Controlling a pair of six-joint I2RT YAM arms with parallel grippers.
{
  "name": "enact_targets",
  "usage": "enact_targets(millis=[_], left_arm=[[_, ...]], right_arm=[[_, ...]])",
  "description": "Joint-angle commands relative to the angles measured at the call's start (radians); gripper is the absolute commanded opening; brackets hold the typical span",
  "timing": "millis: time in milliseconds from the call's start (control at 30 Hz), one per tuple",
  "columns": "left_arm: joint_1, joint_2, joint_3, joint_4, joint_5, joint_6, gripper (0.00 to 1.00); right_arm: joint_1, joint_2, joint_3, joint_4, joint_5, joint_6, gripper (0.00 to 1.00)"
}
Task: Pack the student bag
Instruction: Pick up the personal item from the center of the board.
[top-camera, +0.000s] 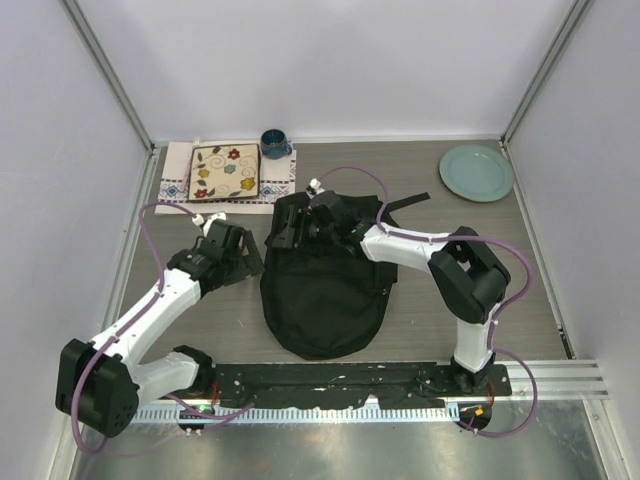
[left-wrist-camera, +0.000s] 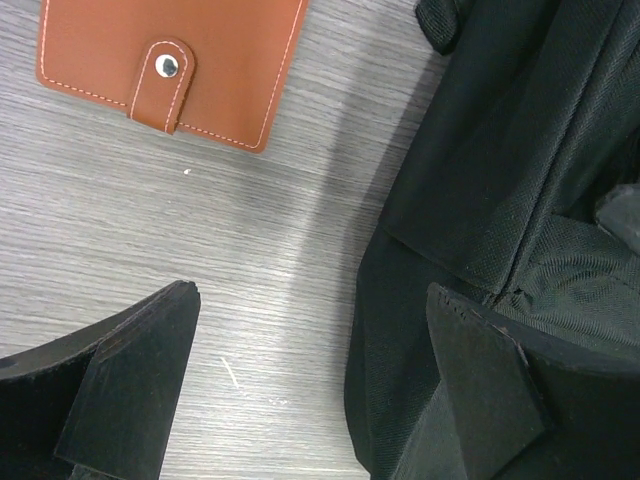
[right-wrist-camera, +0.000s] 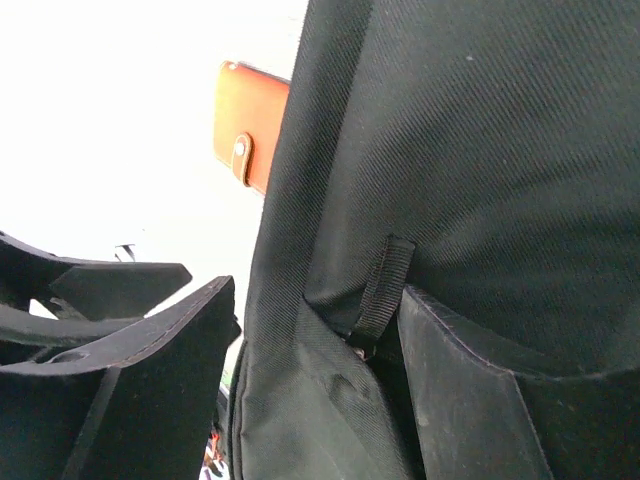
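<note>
Student bag lies flat mid-worktop, rounded end toward the near edge, straps trailing off its far right corner. Right tool sits at the bag's far end; in the right wrist view black fabric and a small webbing loop fill the gap between its fingers, but the tool is part-open over the bag, not gripping it. Left tool is just left of the bag's far left corner, jaws spread wide, holding nothing; its right finger overlaps the bag's edge, its left finger is over bare worktop. Brown leather wallet with a snap tab lies beyond it. Far left: floral tile on a patterned cloth, blue mug beside it. Far right: pale green plate.
</note>
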Motion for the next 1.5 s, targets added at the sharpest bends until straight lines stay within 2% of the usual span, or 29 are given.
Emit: enact_targets(millis=[0, 567, 800, 1133, 1333, 1467], left_arm=[[0.007, 0.001, -0.02, 0.058, 0.037, -0.001, 1.0], [0.013, -0.011, -0.071, 0.062, 0.022, -0.026, 1.0], [0.019, -0.024, -0.081, 0.055, 0.022, -0.035, 1.0], [0.027, -0.045, -0.081, 0.032, -0.003, -0.037, 0.99], [0.085, -0.076, -0.051, -0.01, -0.027, -0.024, 1.0], [0.189, -0.108, -0.037, -0.013, -0.005, -0.003, 1.0]], right_arm=[[0.013, 0.039, 0.075, 0.05, -0.016, 0.007, 0.71], [0.015, 0.048, 0.155, 0.016, 0.031, -0.053, 0.71], [0.009, 0.073, 0.267, -0.131, 0.143, -0.148, 0.73], [-0.008, 0.075, 0.353, -0.199, 0.206, -0.219, 0.75], [-0.007, 0.027, 0.355, -0.202, 0.159, -0.224, 0.75], [0.009, -0.019, 0.296, -0.168, 0.105, -0.184, 0.72]])
